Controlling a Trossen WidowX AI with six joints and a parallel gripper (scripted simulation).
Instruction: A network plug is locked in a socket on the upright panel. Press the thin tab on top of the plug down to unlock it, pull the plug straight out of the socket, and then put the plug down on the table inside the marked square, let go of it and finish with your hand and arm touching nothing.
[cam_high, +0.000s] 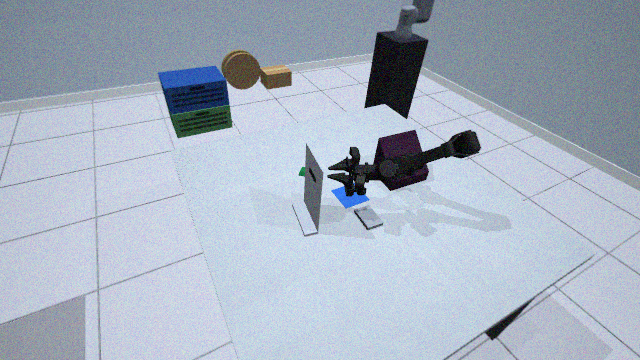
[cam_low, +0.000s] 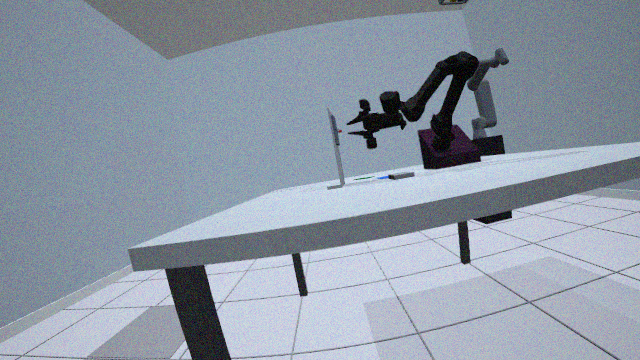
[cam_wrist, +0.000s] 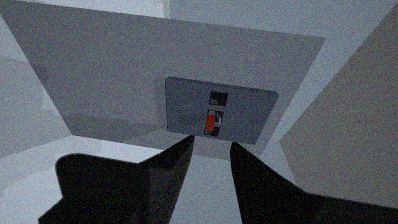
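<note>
Red plug sits in the panel, its long axis pointing out at the gripper, whose fingers stand partly apart, nothing between them, just right of it!

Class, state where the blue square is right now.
In the top view, the blue square lies flat on the table, right of the upright panel, beside the small grey block.

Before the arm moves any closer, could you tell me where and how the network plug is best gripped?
Grip the red body of the network plug by its two sides, coming straight at the front of the upright panel. Only its outer end stands out from the socket plate, so that approach seems best, with the jaws level with it.
</note>
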